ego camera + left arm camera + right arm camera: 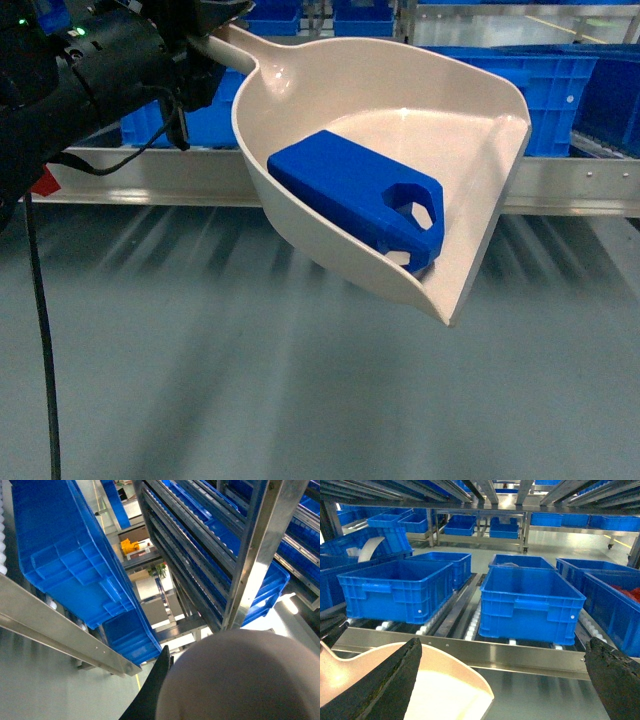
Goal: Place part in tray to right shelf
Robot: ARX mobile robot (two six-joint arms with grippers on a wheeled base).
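Above the floor, before the right shelf's [330, 185] front rail, our left gripper [195, 60] clenches the tray's [400, 110] handle; the part [350, 190] lies inside, near its open edge. Our right gripper [505, 680] hangs spread apart, grasping nothing, facing blue crates [530, 602].

floor [300, 400]: smooth grey-blue, streaked with soft reflections | far racks [485, 500]: steel-framed shelving, rows of small blue bins [457, 527] | lighting: bright overhead, glare on the aisle floor
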